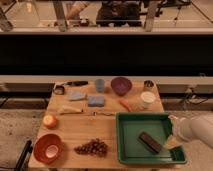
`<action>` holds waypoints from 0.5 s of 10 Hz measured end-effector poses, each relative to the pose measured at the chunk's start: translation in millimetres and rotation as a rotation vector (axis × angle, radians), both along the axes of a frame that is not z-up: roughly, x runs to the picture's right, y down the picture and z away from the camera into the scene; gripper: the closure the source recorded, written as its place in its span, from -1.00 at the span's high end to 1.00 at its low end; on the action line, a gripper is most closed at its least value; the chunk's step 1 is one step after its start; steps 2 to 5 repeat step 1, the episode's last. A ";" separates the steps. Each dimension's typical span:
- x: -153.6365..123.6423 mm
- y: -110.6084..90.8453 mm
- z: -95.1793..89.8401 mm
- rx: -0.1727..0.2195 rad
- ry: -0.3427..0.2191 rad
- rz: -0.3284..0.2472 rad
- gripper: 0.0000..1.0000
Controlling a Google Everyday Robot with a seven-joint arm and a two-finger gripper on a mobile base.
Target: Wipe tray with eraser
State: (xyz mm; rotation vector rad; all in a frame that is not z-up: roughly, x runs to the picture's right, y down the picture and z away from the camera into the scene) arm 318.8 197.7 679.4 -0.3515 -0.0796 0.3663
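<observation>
A green tray (127, 150) sits at the front right of the wooden table. A dark, oblong eraser (149, 142) lies flat inside it, a little right of the middle and turned diagonally. My white arm (196, 129) comes in from the right edge, over the tray's right rim. My gripper (171, 142) is at the tray's right side, just right of the eraser and apart from it. Nothing shows in its grasp.
On the table are an orange bowl (48, 148), grapes (92, 147), an apple (50, 121), a blue sponge (96, 101), a grey cloth (77, 95), a blue cup (100, 85), a purple bowl (121, 85), a carrot (125, 105) and a white cup (147, 99).
</observation>
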 end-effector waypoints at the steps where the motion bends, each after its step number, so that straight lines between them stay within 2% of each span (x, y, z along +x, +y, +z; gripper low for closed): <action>1: -1.1 -8.2 -11.0 0.010 -0.017 0.004 0.60; 5: -1.1 -8.2 -11.0 0.010 -0.017 0.004 0.60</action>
